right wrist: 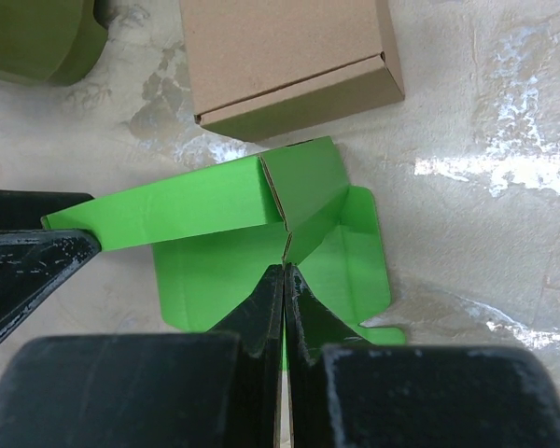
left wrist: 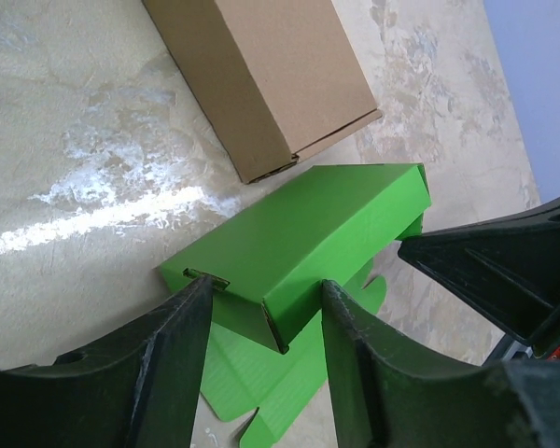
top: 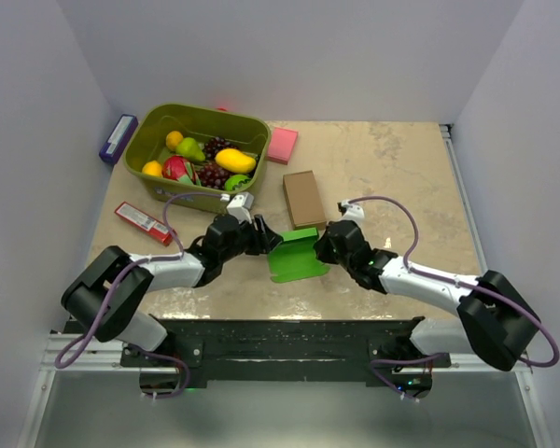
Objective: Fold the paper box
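Paper box (top: 296, 254) half-erected mid-table near brown cardboard box (top: 304, 198), pinched at 1 end wall by right gripper (right wrist: 283, 273), straddled by spread left gripper (left wrist: 261, 303); best squared by steady inward pressure.

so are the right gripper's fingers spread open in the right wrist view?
No, the right gripper has its fingers pressed together, pinching the edge of the paper box.

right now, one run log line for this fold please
stage: mid-fold | bright green card box: partly folded | left fingers: open, straddling its end | right fingers: shut on its wall
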`<state>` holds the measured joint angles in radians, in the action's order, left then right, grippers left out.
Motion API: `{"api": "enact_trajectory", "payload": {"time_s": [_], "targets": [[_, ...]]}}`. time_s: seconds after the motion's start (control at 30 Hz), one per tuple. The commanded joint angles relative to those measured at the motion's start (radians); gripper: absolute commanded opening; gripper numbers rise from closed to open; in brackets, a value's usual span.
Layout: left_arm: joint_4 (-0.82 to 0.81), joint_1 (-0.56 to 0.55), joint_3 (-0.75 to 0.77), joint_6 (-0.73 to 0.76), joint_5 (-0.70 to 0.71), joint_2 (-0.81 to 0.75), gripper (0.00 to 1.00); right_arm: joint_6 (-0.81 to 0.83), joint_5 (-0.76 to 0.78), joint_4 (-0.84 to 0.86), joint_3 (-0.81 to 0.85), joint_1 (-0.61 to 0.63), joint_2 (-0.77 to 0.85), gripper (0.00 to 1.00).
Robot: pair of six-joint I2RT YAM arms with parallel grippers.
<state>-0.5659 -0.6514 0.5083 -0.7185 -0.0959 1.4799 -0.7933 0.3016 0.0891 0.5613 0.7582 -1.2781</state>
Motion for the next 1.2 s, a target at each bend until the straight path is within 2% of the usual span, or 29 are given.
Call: {"api": "enact_trajectory", "payload": {"time_s": [0.0,0.1,0.13,0.33,0.47,0.5,0.6,0.63,0.77,1.03,1.17], "targets": [[-0.052,0.025,0.013,0.030,-0.056,0.031,0.52,0.011,0.004,-0.022,0.048,0.007,-0.021,0.00],[-0.060,0.038,0.022,0.037,-0.083,0.049,0.51,0.014,-0.001,-0.041,0.071,0.006,-0.029,0.01],[-0.060,0.044,0.032,0.040,-0.090,0.060,0.50,0.016,-0.001,-0.051,0.083,0.006,-0.030,0.09],[-0.017,0.067,0.084,0.074,-0.119,0.106,0.49,0.037,0.005,-0.121,0.143,0.007,-0.024,0.29],[0.043,0.081,0.125,0.114,-0.122,0.128,0.48,0.086,0.004,-0.183,0.190,-0.020,0.019,0.46],[0.052,0.084,0.134,0.119,-0.123,0.137,0.48,0.110,-0.005,-0.196,0.209,-0.036,0.029,0.52],[0.070,0.091,0.157,0.129,-0.139,0.152,0.48,0.153,-0.045,-0.239,0.222,-0.127,0.085,0.61],[0.080,0.096,0.168,0.134,-0.145,0.158,0.48,0.181,-0.074,-0.252,0.215,-0.210,0.126,0.64],[0.083,0.101,0.180,0.139,-0.154,0.166,0.47,0.224,-0.076,-0.267,0.196,-0.284,0.148,0.66],[0.093,0.105,0.188,0.149,-0.162,0.166,0.46,0.279,-0.081,-0.279,0.189,-0.306,0.004,0.52],[0.097,0.105,0.187,0.151,-0.160,0.163,0.45,0.305,-0.133,-0.244,0.184,-0.304,-0.082,0.47]]}}
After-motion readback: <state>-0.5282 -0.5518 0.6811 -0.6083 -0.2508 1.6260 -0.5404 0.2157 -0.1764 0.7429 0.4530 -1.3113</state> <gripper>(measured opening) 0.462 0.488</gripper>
